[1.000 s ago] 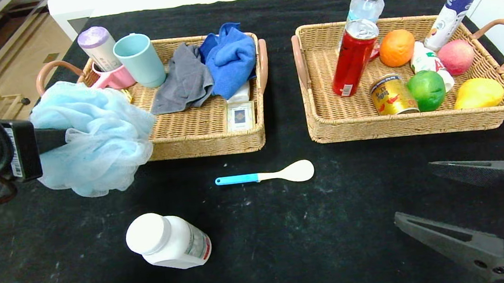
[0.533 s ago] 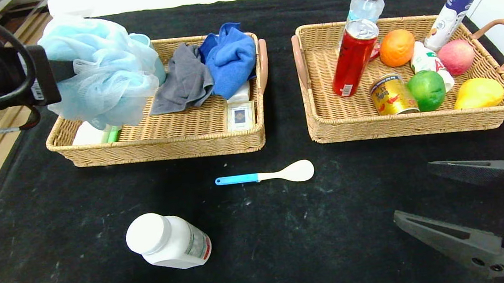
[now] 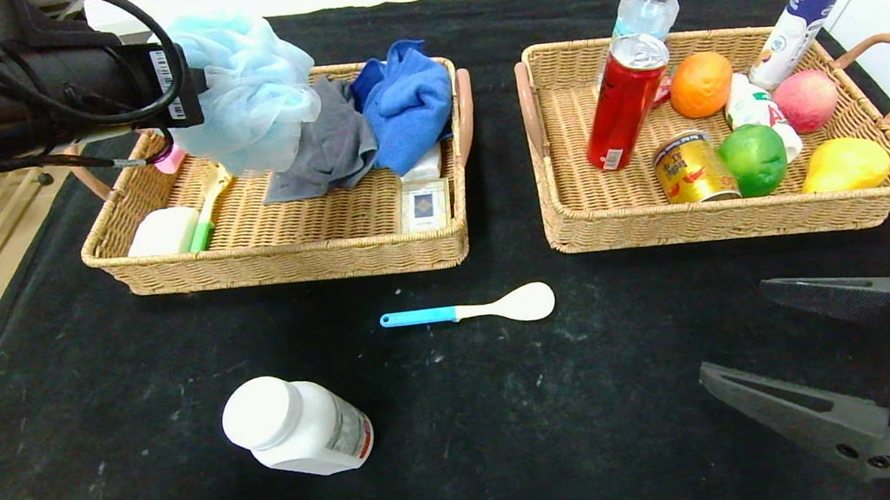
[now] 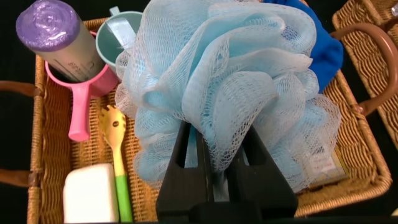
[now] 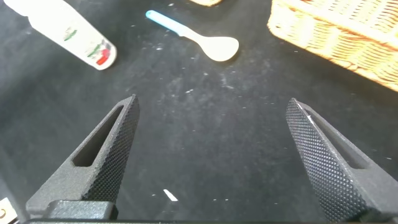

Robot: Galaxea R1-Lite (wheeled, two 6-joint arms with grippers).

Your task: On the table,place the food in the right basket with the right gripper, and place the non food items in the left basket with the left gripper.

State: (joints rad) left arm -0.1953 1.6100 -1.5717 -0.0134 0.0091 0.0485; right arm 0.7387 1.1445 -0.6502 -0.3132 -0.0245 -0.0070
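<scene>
Frothy mesh bath pouf (image 3: 250,89) pinched by left gripper (image 4: 214,163) over woven left basket (image 3: 290,248)

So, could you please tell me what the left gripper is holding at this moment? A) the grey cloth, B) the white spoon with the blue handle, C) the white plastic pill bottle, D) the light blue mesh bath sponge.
D: the left gripper is shut on the light blue mesh bath sponge, above the left wicker basket; its fingers pinch the netting in the left wrist view.
</scene>
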